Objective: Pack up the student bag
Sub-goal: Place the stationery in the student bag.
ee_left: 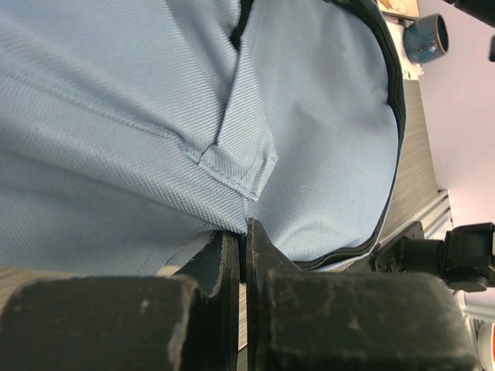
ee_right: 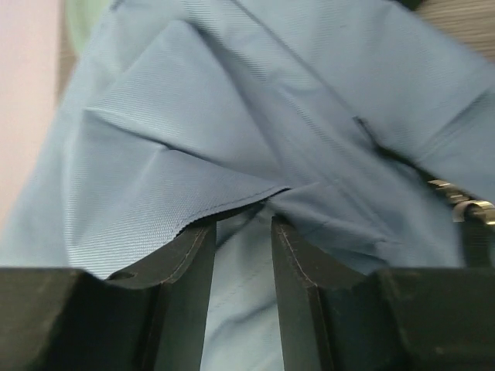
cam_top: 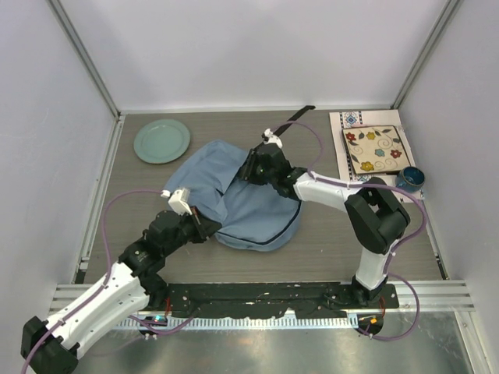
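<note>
right pincer ajar, tips touching student bag

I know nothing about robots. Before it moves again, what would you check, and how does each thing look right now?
1. Left gripper shut at the student bag's near edge: ok.
2. Fabric actually pinched in it: ok.
3. Right gripper gripping the fabric: not ok, its jaws stand apart at a fold.
4. Bag's opening in sight: cannot tell.
5. Green plate, flowered tile and blue cup clear of both arms: ok.
</note>
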`<state>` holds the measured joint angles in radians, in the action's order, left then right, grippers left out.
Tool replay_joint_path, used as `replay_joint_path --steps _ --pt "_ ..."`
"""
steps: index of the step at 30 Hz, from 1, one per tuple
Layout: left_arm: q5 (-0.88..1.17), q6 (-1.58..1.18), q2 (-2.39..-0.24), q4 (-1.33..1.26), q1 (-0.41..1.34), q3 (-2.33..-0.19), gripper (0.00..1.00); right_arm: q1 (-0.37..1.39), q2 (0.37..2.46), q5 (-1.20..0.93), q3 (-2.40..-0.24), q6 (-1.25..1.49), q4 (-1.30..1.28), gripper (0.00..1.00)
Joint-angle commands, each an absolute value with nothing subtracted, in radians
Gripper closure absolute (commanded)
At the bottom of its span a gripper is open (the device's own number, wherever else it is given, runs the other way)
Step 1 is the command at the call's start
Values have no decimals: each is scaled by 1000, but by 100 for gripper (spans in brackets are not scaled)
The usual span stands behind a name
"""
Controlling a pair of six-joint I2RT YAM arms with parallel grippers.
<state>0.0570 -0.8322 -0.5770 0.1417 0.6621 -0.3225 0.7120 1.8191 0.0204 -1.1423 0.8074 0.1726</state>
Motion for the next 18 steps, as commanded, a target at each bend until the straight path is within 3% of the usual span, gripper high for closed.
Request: replay_joint_path --steps 1,11,18 --pt "-38 -813 -534 285 670 -414 100 637 1802 275 -1131 630 -164 59" --pt "-161 -790 -583 446 611 -497 100 630 1570 227 -780 689 -130 58" --pt "-150 -736 -647 525 440 -541 100 663 1390 137 -615 790 -118 59"
